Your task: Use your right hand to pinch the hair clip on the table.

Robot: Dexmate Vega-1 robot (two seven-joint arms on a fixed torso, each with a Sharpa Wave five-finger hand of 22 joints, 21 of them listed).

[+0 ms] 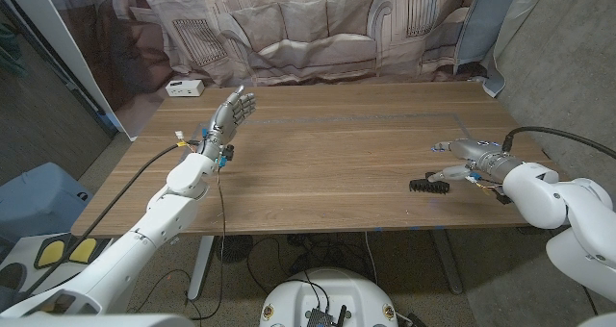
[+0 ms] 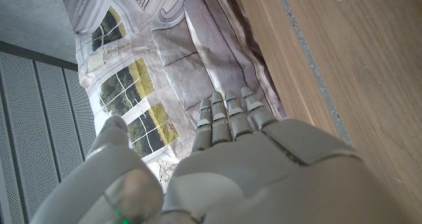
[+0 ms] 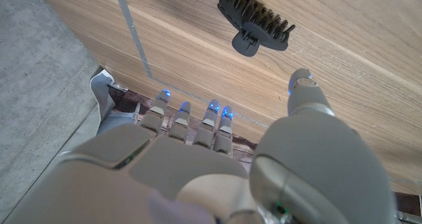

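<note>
A: Where is the hair clip [image 1: 429, 185] sitting for you?

B: It lies on the wooden table [image 1: 337, 154], toward its near edge on your right side. It's a black plastic claw clip, matte, with a row of short curved teeth along one side and a rounded tab at the other, as the right wrist view [image 3: 256, 24] shows.

A: And your right hand [image 1: 469, 160]?

B: It hovers just beside the clip, on the side farther from the table's middle. Its fingers are spread apart and hold nothing; the thumb [image 3: 304, 92] reaches toward the clip but is clear of it. The shells are smooth pale grey, with small blue lights at the fingertips.

A: What about your left hand [image 1: 229, 115]?

B: It is raised over the far left part of the table, fingers straight, close side by side and pointing toward the printed curtain [image 1: 318, 29], gripping nothing.

A: Anything else on the table?

B: A small white box [image 1: 185, 88] at the far left corner. The tabletop has a warm, streaky grain.
</note>
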